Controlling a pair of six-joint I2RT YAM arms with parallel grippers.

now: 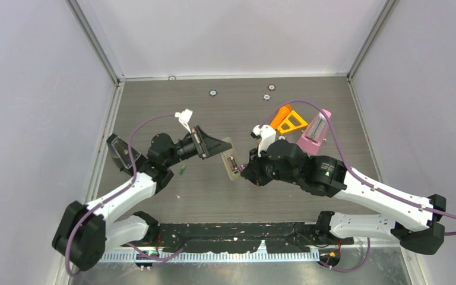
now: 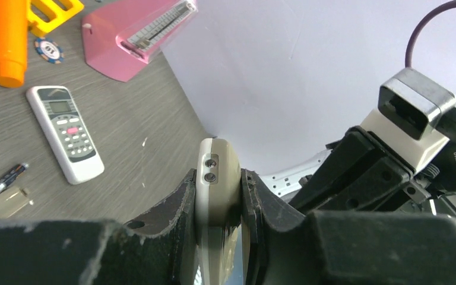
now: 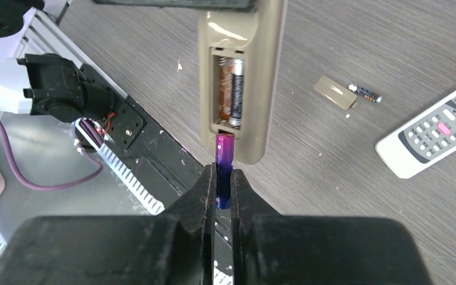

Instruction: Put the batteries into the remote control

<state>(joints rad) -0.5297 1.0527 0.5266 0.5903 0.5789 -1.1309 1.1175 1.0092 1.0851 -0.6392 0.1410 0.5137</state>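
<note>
Left claw (image 2: 219,191): we see it clamped on the beige remote (image 3: 266,89).
Right claw (image 3: 222,185): we see it pinching the purple battery (image 3: 224,148), tip at the open end of the remote's battery bay (image 3: 222,66).
Bay: one orange-brown and one dark battery (image 3: 237,89) inside.

Nothing really readable here

There's tiny white print on the right arm's black housing (image 2: 455,169), button labels on the white remote (image 2: 65,133) and markings on the dark battery (image 3: 236,89) in the beige remote (image 3: 270,89). All of it is too small or blurry to read.
</note>
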